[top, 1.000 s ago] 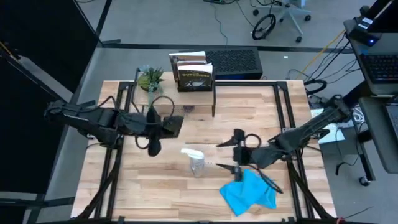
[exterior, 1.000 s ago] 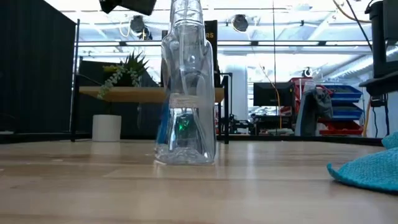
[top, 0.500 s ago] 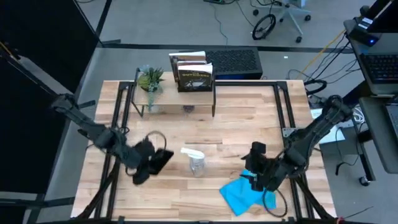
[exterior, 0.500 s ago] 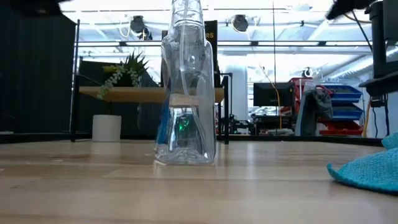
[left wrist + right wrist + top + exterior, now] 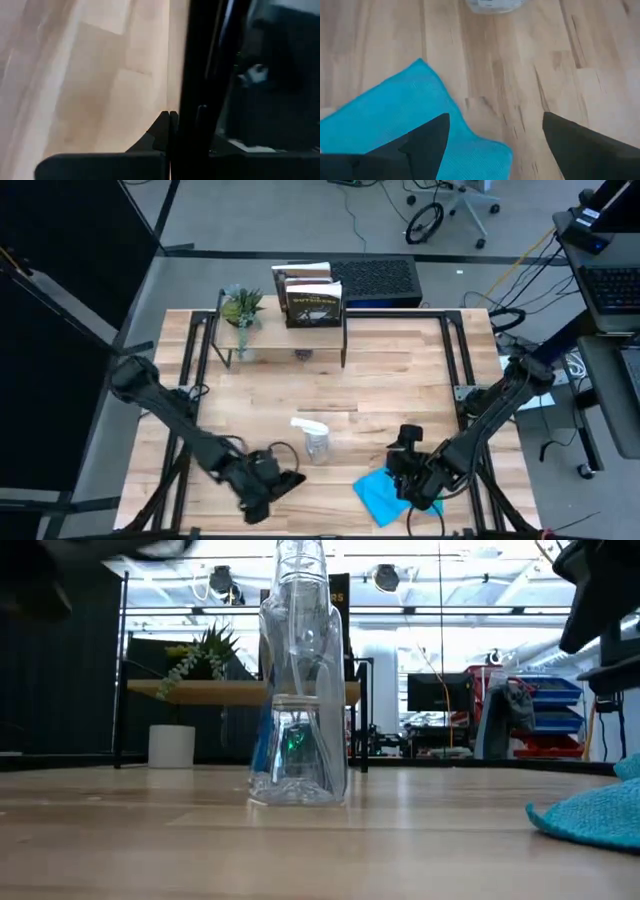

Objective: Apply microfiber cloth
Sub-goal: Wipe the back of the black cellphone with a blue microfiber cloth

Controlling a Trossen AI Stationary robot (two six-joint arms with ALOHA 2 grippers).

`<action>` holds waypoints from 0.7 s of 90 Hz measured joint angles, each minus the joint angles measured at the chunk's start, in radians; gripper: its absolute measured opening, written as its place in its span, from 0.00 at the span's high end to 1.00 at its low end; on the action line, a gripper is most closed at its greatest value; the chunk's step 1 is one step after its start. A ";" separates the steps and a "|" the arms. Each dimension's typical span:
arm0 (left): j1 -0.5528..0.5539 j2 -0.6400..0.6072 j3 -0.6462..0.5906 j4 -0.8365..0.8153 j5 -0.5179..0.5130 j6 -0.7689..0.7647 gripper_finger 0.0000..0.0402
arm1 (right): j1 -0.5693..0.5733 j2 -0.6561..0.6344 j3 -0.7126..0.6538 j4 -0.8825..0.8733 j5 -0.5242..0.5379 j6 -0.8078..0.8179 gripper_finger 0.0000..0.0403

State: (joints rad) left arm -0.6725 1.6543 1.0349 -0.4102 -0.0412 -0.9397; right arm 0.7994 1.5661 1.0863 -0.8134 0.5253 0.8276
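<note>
Hovering over the bright turquoise soft microfiber cloth (image 5: 395,125), the right gripper (image 5: 495,140) has wide-open, empty fingers (image 5: 427,142); closing off-centre may catch only a corner.

Wooden table (image 5: 400,370): light butcher-block planks, fills centre of high view. Black frame rails (image 5: 455,355) run along left and right sides. Clear spray bottle (image 5: 316,442) stands upright at lower centre. Turquoise microfiber cloth (image 5: 380,498) lies crumpled at lower right, near table's front edge, apart from bottle. Small potted plant (image 5: 241,308) at upper left, near back edge. Box-like printed item (image 5: 310,298) at upper centre, on back edge.
</note>
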 joint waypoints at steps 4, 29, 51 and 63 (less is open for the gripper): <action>0.029 0.034 0.014 0.003 0.021 0.033 0.98 | 0.000 0.000 0.000 0.001 -0.001 0.008 0.25; 0.161 0.155 0.117 0.013 0.087 0.225 0.98 | 0.001 0.000 0.000 0.000 -0.004 0.061 0.25; 0.259 0.232 0.163 0.029 0.101 0.321 0.98 | 0.001 0.000 0.000 0.000 0.004 0.063 0.25; 0.296 0.245 0.168 0.055 0.102 0.348 0.98 | 0.001 0.000 0.000 0.001 0.012 0.079 0.25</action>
State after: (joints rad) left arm -0.3765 1.8993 1.2034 -0.3555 0.0609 -0.5918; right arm 0.8005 1.5661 1.0863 -0.8128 0.5371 0.9068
